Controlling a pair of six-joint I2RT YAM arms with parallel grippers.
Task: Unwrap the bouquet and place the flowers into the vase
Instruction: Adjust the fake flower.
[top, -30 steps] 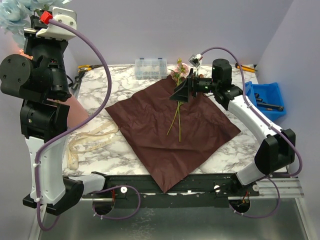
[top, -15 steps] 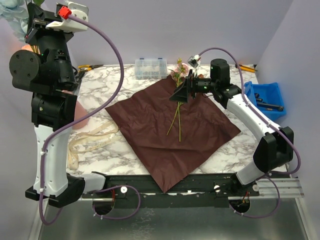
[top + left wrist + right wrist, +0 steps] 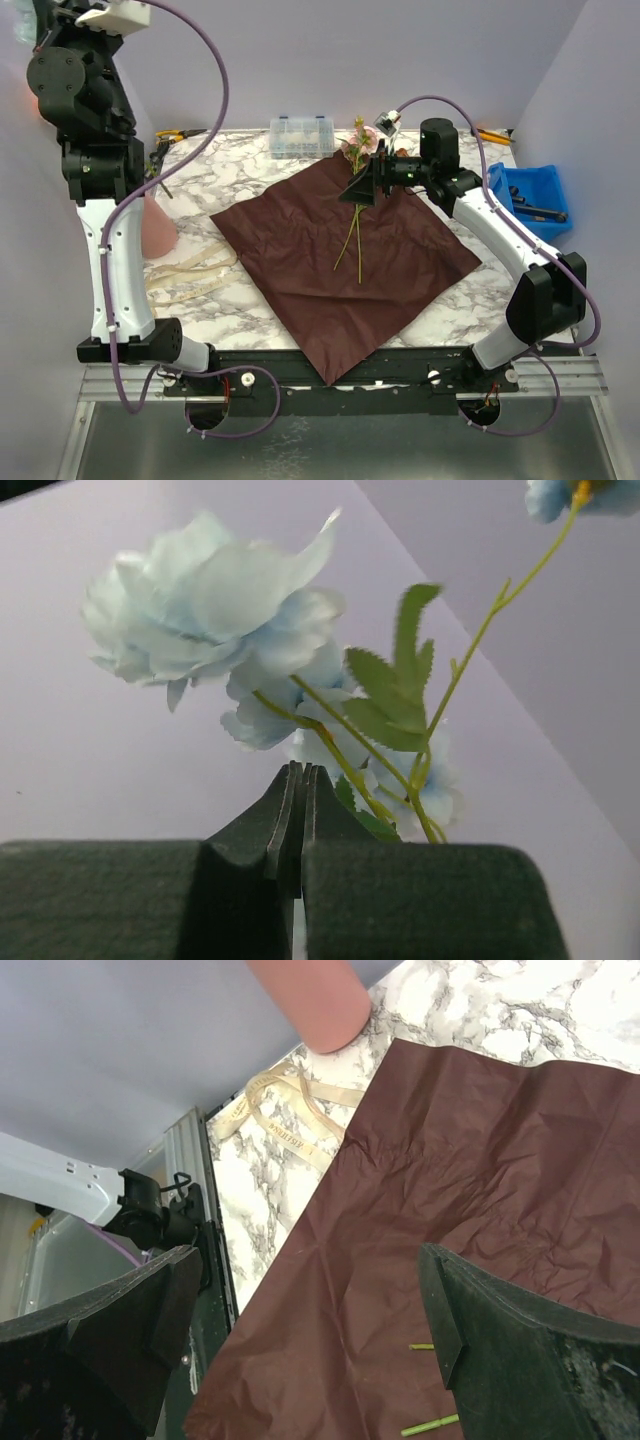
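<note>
The maroon sheet [image 3: 340, 265] of the bouquet lies spread flat on the table, and its beige ribbon [image 3: 185, 272] lies loose to the left. A pink flower [image 3: 358, 145] with thin green stems [image 3: 352, 240] rests on the sheet. My right gripper [image 3: 362, 186] hovers open well above those stems; in the right wrist view the stem ends [image 3: 430, 1425] show by the right fingertip. My left arm is raised high at the top left. Its gripper [image 3: 300, 772] is shut, with light blue flowers [image 3: 210, 600] rising from behind its right finger. The salmon-pink vase [image 3: 158, 225] stands at the left edge.
A clear plastic box [image 3: 302, 137] sits at the table's back edge, with hand tools [image 3: 178, 133] at the back left corner. A blue bin [image 3: 535, 200] holding tools stands off the right side. The left arm's base [image 3: 150, 1215] shows in the right wrist view.
My left arm has swung toward the back, carrying the blue flowers out of the overhead view and uncovering the vase. The right arm has stayed nearly still, open.
</note>
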